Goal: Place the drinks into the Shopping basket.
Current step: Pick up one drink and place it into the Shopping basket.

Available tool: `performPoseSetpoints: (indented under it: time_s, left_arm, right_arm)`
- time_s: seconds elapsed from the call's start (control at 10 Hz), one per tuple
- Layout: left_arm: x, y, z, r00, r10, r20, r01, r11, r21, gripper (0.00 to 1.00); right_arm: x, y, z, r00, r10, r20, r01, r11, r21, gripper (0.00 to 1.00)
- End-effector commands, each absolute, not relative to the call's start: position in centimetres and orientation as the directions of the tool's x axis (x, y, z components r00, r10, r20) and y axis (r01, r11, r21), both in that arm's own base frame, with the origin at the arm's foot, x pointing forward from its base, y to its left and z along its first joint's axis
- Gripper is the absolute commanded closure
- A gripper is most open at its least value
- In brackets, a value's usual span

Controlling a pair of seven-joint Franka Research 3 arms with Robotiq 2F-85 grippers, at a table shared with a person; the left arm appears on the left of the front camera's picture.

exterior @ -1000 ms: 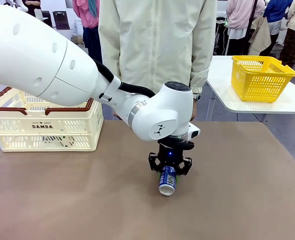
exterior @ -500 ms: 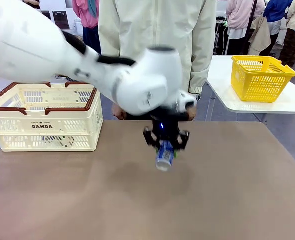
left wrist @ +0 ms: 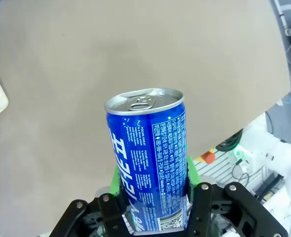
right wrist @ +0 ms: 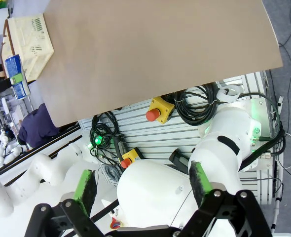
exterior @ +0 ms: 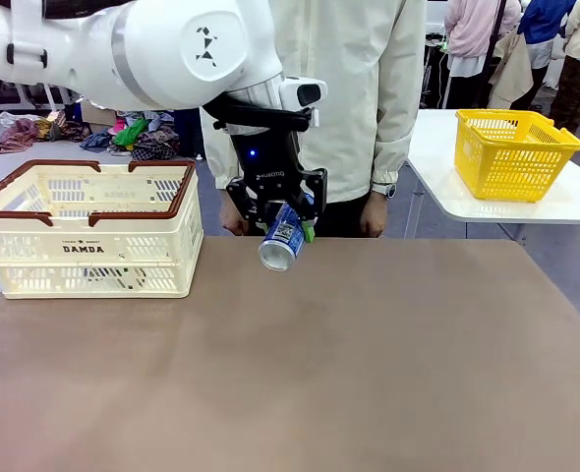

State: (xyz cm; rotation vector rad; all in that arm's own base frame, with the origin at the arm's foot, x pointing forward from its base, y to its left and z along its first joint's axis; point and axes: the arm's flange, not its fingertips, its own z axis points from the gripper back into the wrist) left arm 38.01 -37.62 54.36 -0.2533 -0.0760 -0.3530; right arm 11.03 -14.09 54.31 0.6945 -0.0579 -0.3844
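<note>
A blue drink can (exterior: 281, 241) with white print and a silver top hangs tilted above the far middle of the brown table. My left gripper (exterior: 275, 221) is shut on it from above. Up close, the can (left wrist: 148, 153) sits between the green pads (left wrist: 117, 180), its silver top pointing away from the wrist. The cream Shopping basket (exterior: 84, 261) with brown rim stands at the table's far left, to the left of the held can and apart from it. My right gripper (right wrist: 143, 186) is open and holds nothing, far from the table.
A person in a light jacket (exterior: 310, 88) stands at the far edge, right behind the held can, hands near the table's edge. A yellow basket (exterior: 514, 147) sits on a separate white table at the back right. The brown tabletop (exterior: 369, 374) lies bare in front.
My left arm has lifted the blue can off the table's middle and carried it up, away and to the left, closer to the cream basket. The grip has held throughout.
</note>
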Motion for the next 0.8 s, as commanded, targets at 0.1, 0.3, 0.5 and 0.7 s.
performPoseSetpoints:
  time_s: [0.1, 0.3, 0.5, 0.7]
  left_arm:
    - [37.9, -38.1, 54.9, 0.923, -0.360, 0.132, 0.382, 0.894, -0.234, 1.00]
    - [37.9, -38.1, 54.9, 0.923, -0.360, 0.132, 0.382, 0.894, -0.234, 1.00]
    - [40.2, -37.0, 55.5, 0.942, -0.297, 0.156, 0.327, 0.917, -0.229, 1.00]
    - [47.2, -27.8, 58.8, 0.964, -0.065, 0.259, 0.142, 0.947, -0.290, 1.00]
  right_arm:
    - [10.0, -14.2, 54.4, 0.935, -0.348, -0.059, 0.302, 0.701, 0.646, 0.00]
    - [10.0, -14.2, 54.4, 0.935, -0.348, -0.059, 0.302, 0.701, 0.646, 0.00]
    - [10.0, -14.2, 54.4, 0.935, -0.348, -0.059, 0.302, 0.701, 0.646, 0.00]
    - [10.0, -14.2, 54.4, 0.935, -0.348, -0.059, 0.302, 0.701, 0.646, 0.00]
